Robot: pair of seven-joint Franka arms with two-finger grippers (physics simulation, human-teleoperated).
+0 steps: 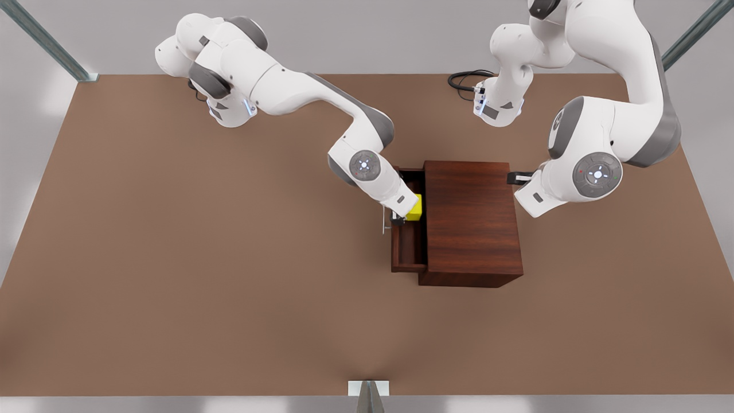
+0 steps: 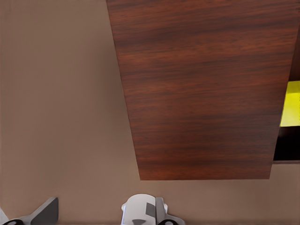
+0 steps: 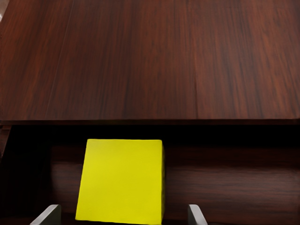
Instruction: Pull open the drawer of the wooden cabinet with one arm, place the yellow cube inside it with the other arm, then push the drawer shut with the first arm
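Observation:
The wooden cabinet (image 1: 470, 221) stands at mid-table. Its drawer (image 1: 408, 249) is pulled out toward the front view's left, and the silver handle (image 1: 383, 221) sticks out from its front. The yellow cube (image 1: 415, 207) is within the drawer's opening. My right gripper (image 1: 395, 217) reaches down over it. In the right wrist view the cube (image 3: 121, 180) lies between the fingertips (image 3: 47, 214), with a gap on each side, so that gripper (image 3: 122, 214) is open. Whether the cube rests on the drawer floor is unclear. My left gripper (image 1: 518, 178) waits by the cabinet's far side; its wrist view looks across the cabinet top (image 2: 201, 89) to the cube (image 2: 290, 103).
The brown table (image 1: 200, 258) spreads wide around the cabinet. A black cable (image 1: 464, 77) coils near the base of the arm at the back right. Metal frame posts stand at the table's corners and front edge (image 1: 368, 396).

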